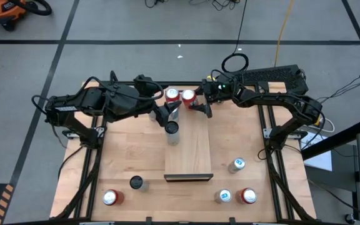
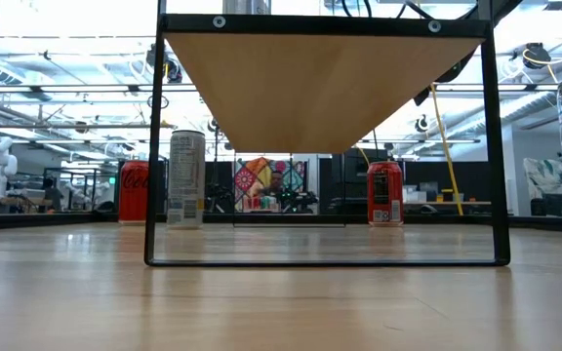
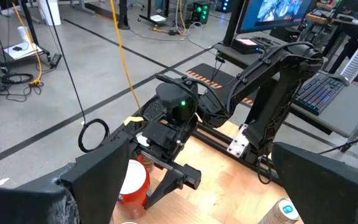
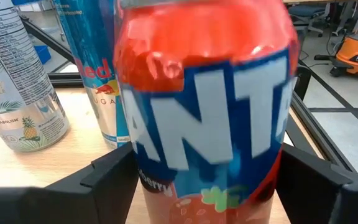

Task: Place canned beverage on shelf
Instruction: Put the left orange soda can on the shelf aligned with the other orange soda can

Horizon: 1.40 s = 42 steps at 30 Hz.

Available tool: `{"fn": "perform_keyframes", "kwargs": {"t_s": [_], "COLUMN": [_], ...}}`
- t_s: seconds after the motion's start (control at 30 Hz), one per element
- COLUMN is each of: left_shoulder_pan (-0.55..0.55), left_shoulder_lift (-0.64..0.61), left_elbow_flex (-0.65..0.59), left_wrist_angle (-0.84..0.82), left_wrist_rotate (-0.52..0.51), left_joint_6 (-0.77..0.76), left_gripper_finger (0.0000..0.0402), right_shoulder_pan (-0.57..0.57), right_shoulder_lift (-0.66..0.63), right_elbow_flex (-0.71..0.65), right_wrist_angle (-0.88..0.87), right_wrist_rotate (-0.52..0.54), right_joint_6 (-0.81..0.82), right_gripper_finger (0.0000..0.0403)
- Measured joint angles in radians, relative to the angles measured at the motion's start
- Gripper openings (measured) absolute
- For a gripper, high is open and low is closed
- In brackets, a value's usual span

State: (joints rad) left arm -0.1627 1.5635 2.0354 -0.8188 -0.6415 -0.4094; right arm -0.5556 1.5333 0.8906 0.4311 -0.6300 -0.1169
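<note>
Nine cans: five standing on the tabletop [image 1: 124, 156], four on the shelf [image 1: 189, 150].
Shelf: lying lengthwise mid-table, holding cans toward its far end, with its dark strip [image 1: 189, 178] at the near end; in the low view it is sitting raised on a black frame [image 2: 151, 146].
Fanta can [image 1: 188, 97]: standing on the shelf's far end, beside another red can [image 1: 172, 95].
Right gripper [image 1: 200, 107]: reaching in at the Fanta can, which is filling the gap between the jaws in its wrist view; whether they are clamping it, cannot tell.
Left gripper [image 1: 167, 114]: hovering near the slim can [image 1: 172, 129], jaws spread wide and holding nothing.
Near edge: two red cans, two blue-white cans and one dark can standing loose.
</note>
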Motion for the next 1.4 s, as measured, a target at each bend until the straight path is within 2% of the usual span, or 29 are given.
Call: {"fn": "perform_keyframes", "kwargs": {"t_s": [0.43, 0.7, 0.87, 0.97, 1.4], "left_shoulder_pan": [0.000, 0.000, 0.000, -0.003, -0.003], "left_shoulder_lift": [0.000, 0.000, 0.000, 0.000, 0.000], "left_elbow_flex": [0.000, 0.000, 0.000, 0.000, 0.000], "left_wrist_angle": [0.000, -0.001, -0.001, -0.001, -0.002], "left_wrist_rotate": [0.000, 0.000, 0.000, 0.000, 0.000], "left_joint_6": [0.003, 0.003, 0.003, -0.002, 0.006], "left_gripper_finger": [0.0393, 0.0393, 0.0393, 0.0393, 0.0393], "right_shoulder_pan": [-0.005, -0.008, -0.009, -0.017, -0.045], "right_shoulder_lift": [0.000, 0.000, -0.020, -0.054, -0.219], "right_elbow_flex": [0.000, 0.000, 0.000, 0.000, 0.000], "right_wrist_angle": [-0.018, -0.020, -0.023, -0.059, -0.327], "right_wrist_rotate": [-0.004, -0.003, 0.006, 0.035, 0.040], "right_joint_6": [0.008, 0.020, 0.022, 0.004, -0.037], "right_gripper_finger": [0.0307, 0.0347, 0.0350, 0.0350, 0.0350]}}
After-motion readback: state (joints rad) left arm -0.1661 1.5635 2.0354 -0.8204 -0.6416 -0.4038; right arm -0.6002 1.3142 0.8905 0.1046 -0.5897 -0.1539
